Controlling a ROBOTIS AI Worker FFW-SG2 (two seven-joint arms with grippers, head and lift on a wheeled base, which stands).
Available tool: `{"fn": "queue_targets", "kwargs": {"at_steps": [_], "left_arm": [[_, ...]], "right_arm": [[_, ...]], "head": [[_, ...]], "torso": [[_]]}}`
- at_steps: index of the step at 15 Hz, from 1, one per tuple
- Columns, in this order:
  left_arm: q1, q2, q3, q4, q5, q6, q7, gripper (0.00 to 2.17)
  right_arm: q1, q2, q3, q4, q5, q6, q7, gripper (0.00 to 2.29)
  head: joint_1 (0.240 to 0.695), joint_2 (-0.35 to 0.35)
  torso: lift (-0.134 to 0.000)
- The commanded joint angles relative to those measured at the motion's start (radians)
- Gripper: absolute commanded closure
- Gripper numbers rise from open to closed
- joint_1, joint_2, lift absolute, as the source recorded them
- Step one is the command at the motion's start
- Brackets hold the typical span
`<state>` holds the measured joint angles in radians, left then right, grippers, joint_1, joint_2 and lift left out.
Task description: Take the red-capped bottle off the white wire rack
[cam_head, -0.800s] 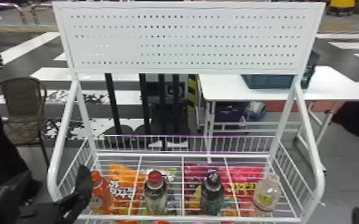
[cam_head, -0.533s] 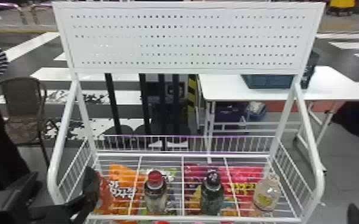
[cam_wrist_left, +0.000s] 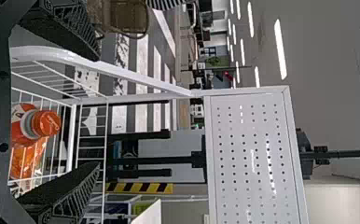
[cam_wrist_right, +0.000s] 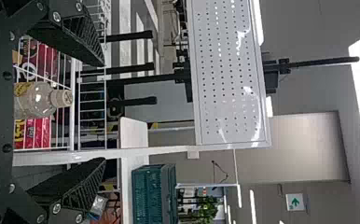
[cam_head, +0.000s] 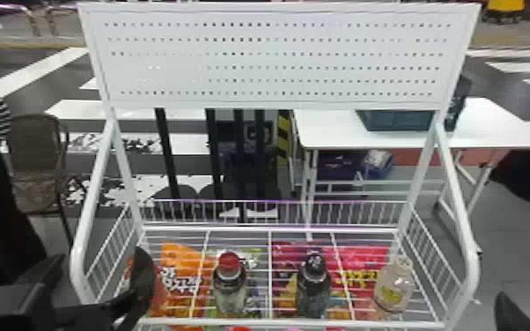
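Bottles stood upright in a spaced row along the front of the white wire rack (cam_head: 215, 322), presumably so that each could be gripped without knocking its neighbour. The red-capped bottle (cam_head: 229, 284) was among them, between the orange-capped bottle (cam_wrist_left: 32, 124) and the dark-capped bottle (cam_head: 314, 284), with the clear bottle (cam_head: 394, 284) at the right end. Its cap pointed up and its sides were free, which probably suited a grasp around the body or neck. Snack bags (cam_head: 180, 277) lay beneath the wires, likely kept there so the bottles had the upper level to themselves.

The left claw (cam_wrist_left: 99, 111) was released, its fingers spread wide and holding nothing, near the orange-capped bottle; that spread looked meant to admit a bottle, though it would need to go inward to meet the red cap's owner without brushing the orange one. The right claw (cam_wrist_right: 104, 112) was released too, empty by the rack's right end, perhaps kept aside to leave room.
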<state>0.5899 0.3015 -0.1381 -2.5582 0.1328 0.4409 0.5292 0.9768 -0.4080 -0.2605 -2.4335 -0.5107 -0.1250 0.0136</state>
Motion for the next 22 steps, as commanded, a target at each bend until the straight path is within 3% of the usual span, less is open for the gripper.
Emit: {"fn": "queue_targets", "kwargs": {"at_steps": [1,2,4,6,10,15,22], "left_arm": [[-0.007,0.001,-0.058,0.019,-0.035,-0.003,0.000,0.08],[-0.018,0.001,-0.109,0.047,-0.070,-0.006,0.005,0.08],[-0.056,0.005,-0.242,0.144,-0.121,-0.043,0.086,0.09],[-0.099,0.004,-0.353,0.296,-0.144,-0.178,0.152,0.09],[-0.173,-0.013,-0.466,0.520,-0.116,-0.408,0.178,0.08],[-0.295,-0.088,-0.497,0.779,-0.041,-0.564,0.138,0.08],[-0.452,-0.090,-0.495,0.961,0.054,-0.564,0.140,0.08]], "right_arm": [[-0.007,0.000,0.001,0.005,0.003,-0.001,0.000,0.17],[-0.012,-0.002,0.001,0.010,0.003,0.002,0.000,0.17],[-0.020,-0.002,0.001,0.016,0.004,0.002,0.000,0.17],[-0.024,0.000,0.003,0.016,0.008,0.002,0.000,0.17],[-0.033,0.000,0.003,0.034,0.008,0.002,0.000,0.17],[-0.036,-0.003,0.006,0.036,0.006,0.002,0.000,0.17],[-0.027,-0.006,0.003,0.034,0.011,-0.005,0.002,0.17]], "head": [[0.499,0.000],[0.499,0.000],[0.499,0.000],[0.499,0.000],[0.499,0.000],[0.499,0.000],[0.499,0.000]], "torso": [[0.000],[0.000],[0.000],[0.000],[0.000],[0.000],[0.000]]}}
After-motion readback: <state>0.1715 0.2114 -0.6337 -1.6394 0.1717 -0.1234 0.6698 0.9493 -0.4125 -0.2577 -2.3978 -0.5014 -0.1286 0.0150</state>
